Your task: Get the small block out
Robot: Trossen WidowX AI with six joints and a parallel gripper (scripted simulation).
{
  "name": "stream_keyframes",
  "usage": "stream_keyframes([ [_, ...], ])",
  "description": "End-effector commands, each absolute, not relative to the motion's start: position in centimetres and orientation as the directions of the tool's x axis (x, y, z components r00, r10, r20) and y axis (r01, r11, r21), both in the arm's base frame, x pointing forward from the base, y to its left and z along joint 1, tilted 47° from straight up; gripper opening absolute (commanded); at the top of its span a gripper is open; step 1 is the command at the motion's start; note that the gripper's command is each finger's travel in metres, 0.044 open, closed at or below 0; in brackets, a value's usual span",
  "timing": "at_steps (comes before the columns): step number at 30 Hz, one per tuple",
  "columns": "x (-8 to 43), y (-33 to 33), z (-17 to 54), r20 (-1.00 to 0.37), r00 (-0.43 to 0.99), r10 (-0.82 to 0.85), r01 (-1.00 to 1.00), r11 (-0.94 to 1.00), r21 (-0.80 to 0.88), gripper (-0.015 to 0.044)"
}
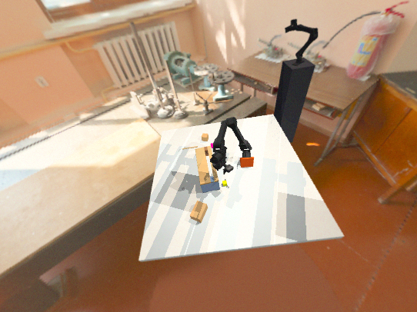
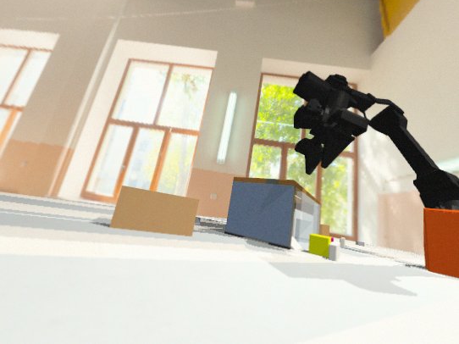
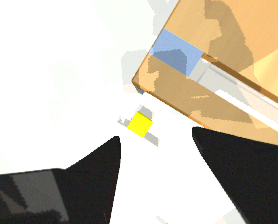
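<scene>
The yellow block [image 1: 225, 183] [image 2: 319, 245] [image 3: 140, 124] lies on the table outside the box, close to the blue end of its front side. The box [image 1: 202, 164] [image 2: 260, 211] [image 3: 240, 25] stands upright, with a tan top, a blue end panel and a clear front. My gripper [image 1: 223, 167] [image 2: 317, 169] [image 3: 156, 133] is open and empty. It hangs above the table, higher than the box top, tilted. In the wrist view the block shows just beyond the fingertips, nearer the left one. The pocket's inside is hidden.
A small white peg [image 2: 334, 252] stands right beside the block. A larger tan block [image 1: 198, 211] [image 2: 154, 210] lies off the box's blue end. A smaller tan block [image 1: 205, 137] [image 2: 324, 230] and a magenta thing [image 1: 211, 145] [image 2: 332, 239] are near its far end. The orange arm base [image 1: 247, 162] [image 2: 442, 241] is to the right.
</scene>
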State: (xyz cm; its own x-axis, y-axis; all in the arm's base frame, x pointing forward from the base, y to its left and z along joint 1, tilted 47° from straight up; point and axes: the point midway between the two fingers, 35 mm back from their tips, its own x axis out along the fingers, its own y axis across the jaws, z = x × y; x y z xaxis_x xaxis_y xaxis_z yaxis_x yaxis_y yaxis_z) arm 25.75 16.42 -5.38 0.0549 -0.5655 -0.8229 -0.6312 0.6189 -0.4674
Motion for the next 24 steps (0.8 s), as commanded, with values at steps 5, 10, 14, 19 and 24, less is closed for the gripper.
stream_keyframes([
  [5,24.8,16.7,-6.0,-0.751,0.174,-0.637,-0.938,-0.340,0.071,0.0285],
  [10,24.8,17.0,-6.1,-0.732,0.210,-0.649,-0.769,-0.571,0.286,0.0285],
  [14,24.7,17.2,-6.2,-0.715,0.239,-0.657,-0.566,-0.693,0.447,0.0285],
  [19,24.6,17.5,-6.3,-0.694,0.277,-0.665,-0.255,-0.747,0.614,0.0285],
  [24,24.5,17.7,-6.3,-0.678,0.304,-0.669,0.027,-0.706,0.708,0.0285],
])
